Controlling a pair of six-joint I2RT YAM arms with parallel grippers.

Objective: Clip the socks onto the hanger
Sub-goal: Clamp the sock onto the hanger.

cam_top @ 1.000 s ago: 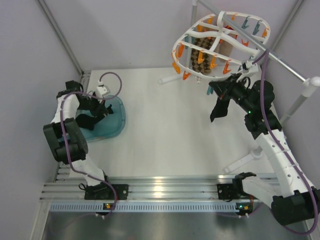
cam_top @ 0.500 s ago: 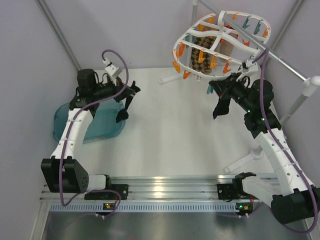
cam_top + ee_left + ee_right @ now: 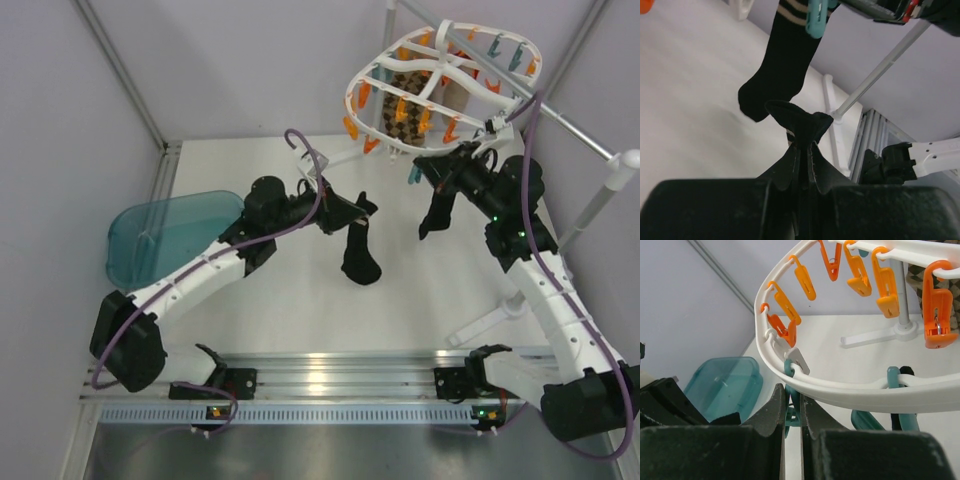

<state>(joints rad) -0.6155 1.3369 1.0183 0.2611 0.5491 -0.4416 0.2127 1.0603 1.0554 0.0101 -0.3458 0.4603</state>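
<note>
The white oval hanger (image 3: 440, 85) with orange and teal clips hangs at the back right. One black sock (image 3: 432, 212) hangs from a teal clip (image 3: 414, 176) on its near rim. It also shows in the left wrist view (image 3: 782, 70), striped cuff up. My right gripper (image 3: 432, 172) is shut on a second teal clip (image 3: 794, 402) under the hanger rim (image 3: 840, 390). My left gripper (image 3: 352, 212) is shut on the other black sock (image 3: 360, 255), which dangles over the table's middle. In the left wrist view this gripper (image 3: 802, 145) pinches a fold of that sock (image 3: 797, 120).
A brown patterned sock (image 3: 405, 108) hangs inside the hanger. A translucent teal bin (image 3: 165, 235) sits at the left, also in the right wrist view (image 3: 722, 385). The grey pole stand (image 3: 560, 125) and its white feet (image 3: 490, 320) stand at the right.
My left arm has swung from the teal bin to the table's middle, carrying the black sock towards the hanger. My right gripper has stayed at the hanger's rim.
</note>
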